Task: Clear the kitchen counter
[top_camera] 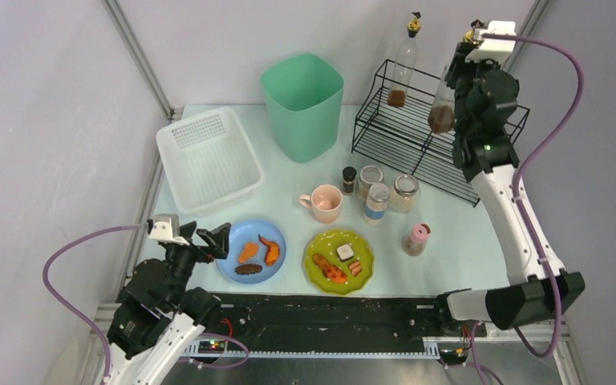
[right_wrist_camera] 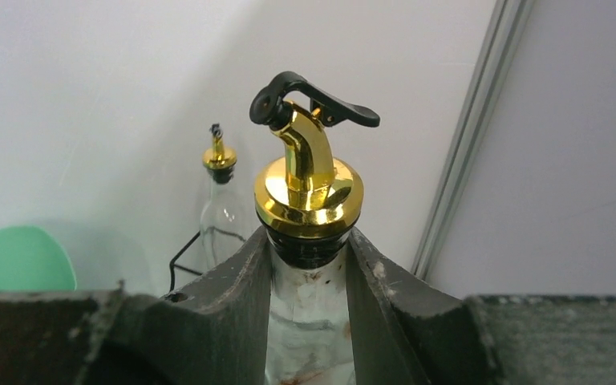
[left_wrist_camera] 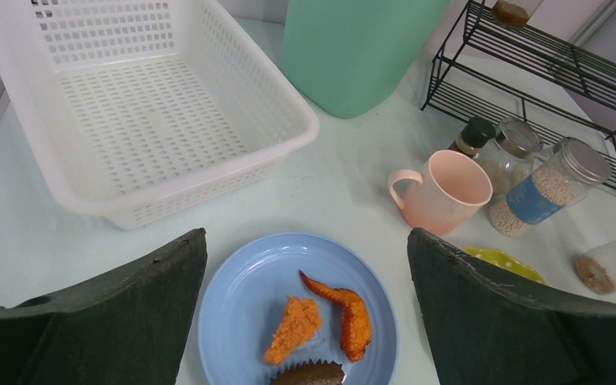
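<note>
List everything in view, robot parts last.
counter: one, pale mint, underneath
basket: one, white, back left
bin: one, green, back centre
rack: one, black wire, back right
rack bottle: one, clear, gold pourer, on rack
held bottle: one, clear, gold pourer, rack's right end
jars: four, three clear, one dark, before rack
shaker: one, pink-capped, front right
mug: one, pink, centre
blue plate: one, front left, three food pieces
green plate: one, front centre, with food
left tool: one, black, open beside blue plate
right tool: one, black, shut on held bottle
</note>
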### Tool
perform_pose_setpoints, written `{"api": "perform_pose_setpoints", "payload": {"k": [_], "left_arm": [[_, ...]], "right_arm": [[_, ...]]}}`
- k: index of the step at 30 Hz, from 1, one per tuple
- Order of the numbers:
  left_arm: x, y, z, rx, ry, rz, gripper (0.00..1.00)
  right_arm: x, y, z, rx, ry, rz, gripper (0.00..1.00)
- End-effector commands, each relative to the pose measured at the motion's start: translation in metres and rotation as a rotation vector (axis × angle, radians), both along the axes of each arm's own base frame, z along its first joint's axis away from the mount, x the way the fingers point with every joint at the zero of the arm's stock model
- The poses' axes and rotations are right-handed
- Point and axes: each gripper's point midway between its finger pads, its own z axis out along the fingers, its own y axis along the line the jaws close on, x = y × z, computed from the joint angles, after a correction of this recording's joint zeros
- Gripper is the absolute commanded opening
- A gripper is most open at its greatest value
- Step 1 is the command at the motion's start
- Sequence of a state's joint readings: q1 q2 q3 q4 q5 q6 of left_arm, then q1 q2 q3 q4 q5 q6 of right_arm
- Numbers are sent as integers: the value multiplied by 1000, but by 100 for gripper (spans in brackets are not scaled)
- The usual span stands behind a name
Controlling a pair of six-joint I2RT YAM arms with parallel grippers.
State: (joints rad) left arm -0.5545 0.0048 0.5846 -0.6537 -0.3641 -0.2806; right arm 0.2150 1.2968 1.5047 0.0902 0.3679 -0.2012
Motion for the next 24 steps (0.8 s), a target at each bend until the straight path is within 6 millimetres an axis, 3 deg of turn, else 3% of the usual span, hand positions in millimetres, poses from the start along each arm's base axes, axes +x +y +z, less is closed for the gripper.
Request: {"api": "perform_pose_setpoints", "payload": {"k": [1,2,3,4,5,6,8,9,10,11,17,24], "left_arm": [[-4,5,10,-39,-55,13,98],[-4,5,10,-39,-55,14,98],[-3,5,10,-37,-55,15,98],[-3,5,10,-38,-55,17,98],[-3,6,10,-39,-56,19,98],[-4,6,10,-40,-57,20,98],[-3,7,11,-42,-59,25,98],[-3,7,11,-41,-59,26,98],[-3,7,11,-42,-59,26,98],[-3,7,11,-42,-58,26,98],[-3,7,9,-37,-54,30,98],[-2,7,8,-36,-47,34,98]], "right_arm": [[-5,-13,85,75,-272,-10,0],[-5,-17,95,81,-298,-19,0],[8,-16,90,80,-284,-22,0],[7,-20,101,86,-311,-33,0],[20,-20,95,87,-296,-37,0],[20,-23,105,93,-319,-46,0],[40,-25,102,95,-309,-58,0],[39,-27,112,99,-333,-63,0],[50,-28,106,100,-321,-70,0],[49,-31,113,107,-339,-80,0],[87,-40,97,126,-322,-111,0],[113,-43,83,143,-311,-121,0]]}}
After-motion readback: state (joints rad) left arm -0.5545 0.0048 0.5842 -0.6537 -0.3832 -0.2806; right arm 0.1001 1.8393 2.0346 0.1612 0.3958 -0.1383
